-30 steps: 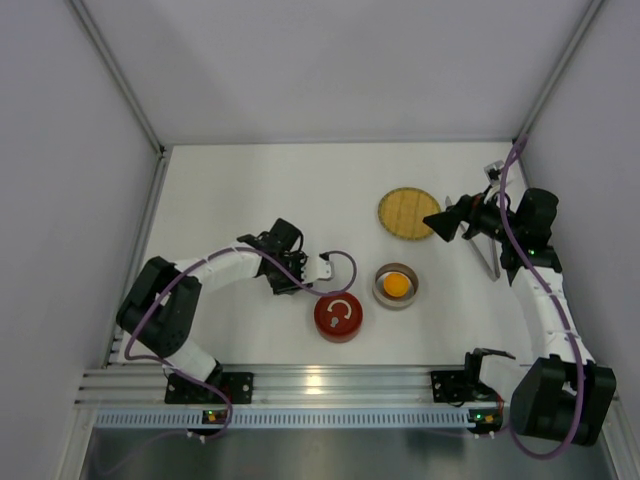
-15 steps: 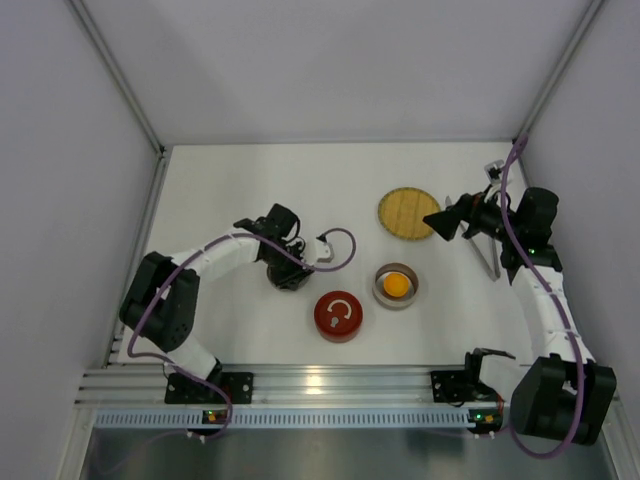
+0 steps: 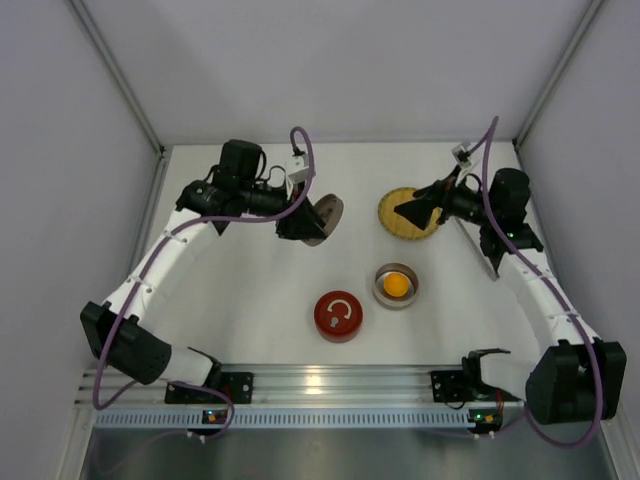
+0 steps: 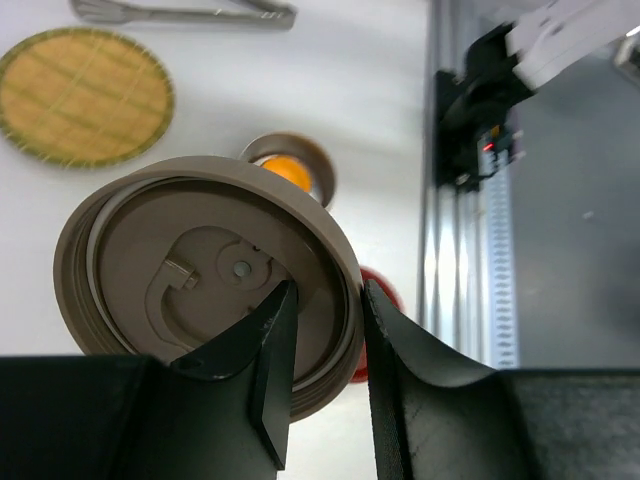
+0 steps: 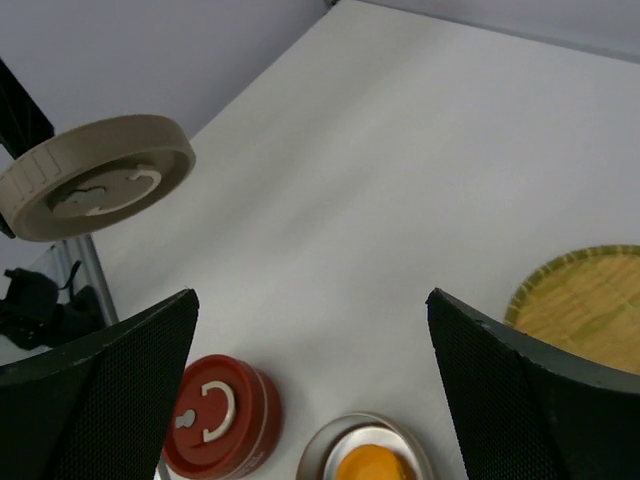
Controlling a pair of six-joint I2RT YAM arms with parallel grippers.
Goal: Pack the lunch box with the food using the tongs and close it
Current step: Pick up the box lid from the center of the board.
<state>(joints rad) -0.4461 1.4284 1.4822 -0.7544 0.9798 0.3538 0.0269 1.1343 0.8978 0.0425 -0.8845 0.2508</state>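
Observation:
My left gripper (image 3: 302, 222) (image 4: 325, 300) is shut on the rim of a round tan lid (image 3: 324, 219) (image 4: 190, 270) (image 5: 95, 175) and holds it in the air, tilted, its underside towards the wrist camera. A red round container (image 3: 339, 316) (image 5: 220, 415) sits closed near the front middle. Beside it a metal bowl (image 3: 383, 290) (image 5: 325, 455) holds a round orange piece of food (image 3: 397, 285) (image 5: 372, 467). The silver tongs (image 4: 190, 13) lie at the right, mostly under my right arm in the top view. My right gripper (image 3: 412, 213) (image 5: 311, 300) hangs open and empty.
A round bamboo plate (image 3: 400, 205) (image 4: 85, 95) (image 5: 585, 300) lies at the back right, partly beneath my right gripper. Grey walls close the table on three sides. The aluminium rail (image 3: 330, 385) with the arm bases runs along the front edge.
My left arm has lifted the tan lid from the table beside the red container and swung it up and back. My right gripper has moved left over the bamboo plate.

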